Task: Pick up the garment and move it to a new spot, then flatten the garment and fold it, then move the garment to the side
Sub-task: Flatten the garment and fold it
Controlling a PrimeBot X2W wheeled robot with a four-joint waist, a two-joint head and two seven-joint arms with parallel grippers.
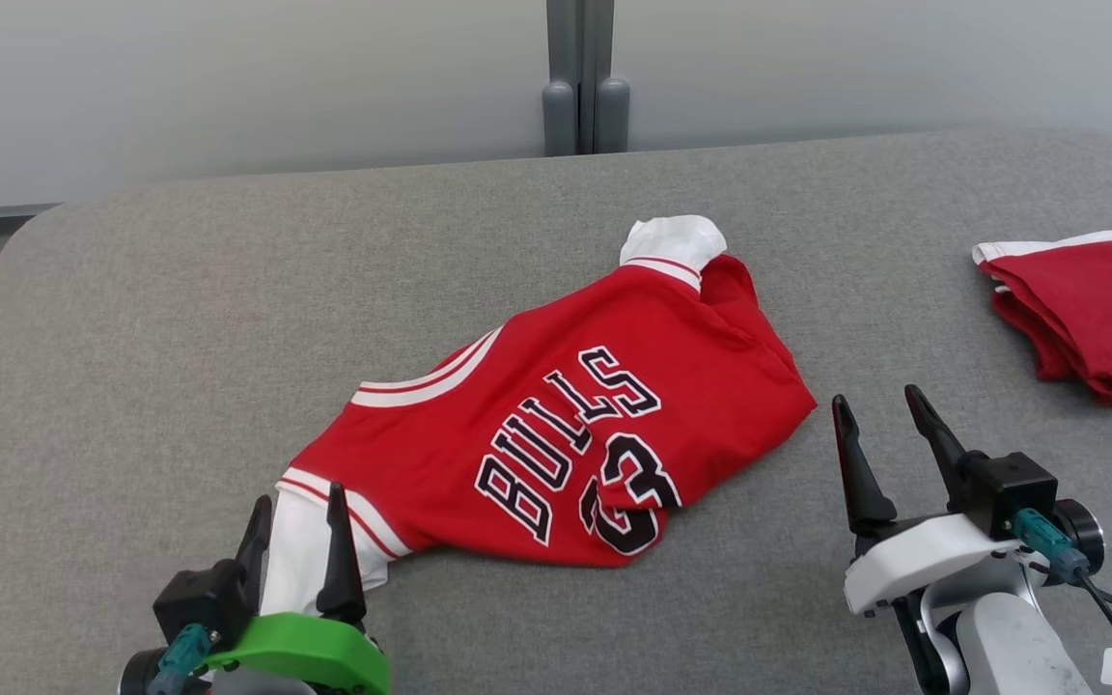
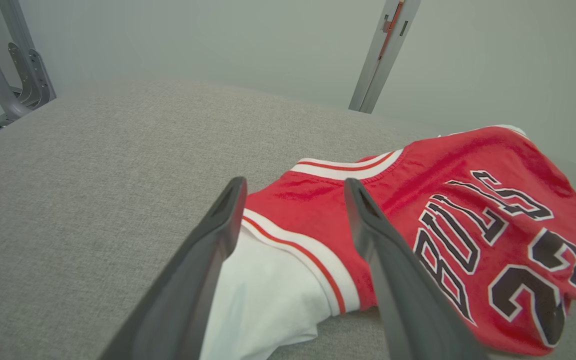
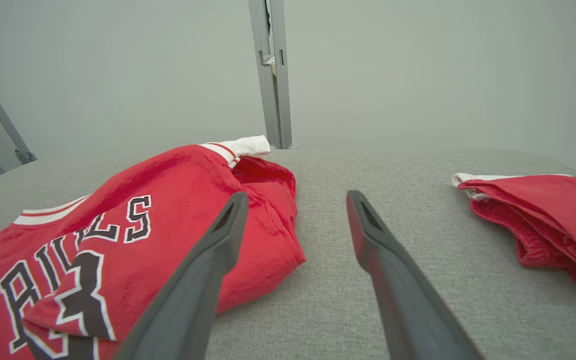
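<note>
Red BULLS jersey (image 1: 556, 434) lies rumpled on grey fabric tabletop (image 1: 180, 338), pale wall (image 1: 228, 77) behind. Left gripper (image 1: 300, 494) spreads astride its white sleeve (image 2: 268, 300). Right gripper (image 1: 876, 396), spread too, faces bare tabletop, with a folded red garment (image 3: 543, 220) off to the right in its wrist view.

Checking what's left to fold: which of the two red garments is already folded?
The plain red garment on the right, stacked in layers with no print. The BULLS jersey in the middle lies rumpled and unfolded.

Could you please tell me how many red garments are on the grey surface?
2. The Bulls jersey lies in the middle; a second red garment sits at the right edge, cut off by the frame, so more may lie beyond.
</note>
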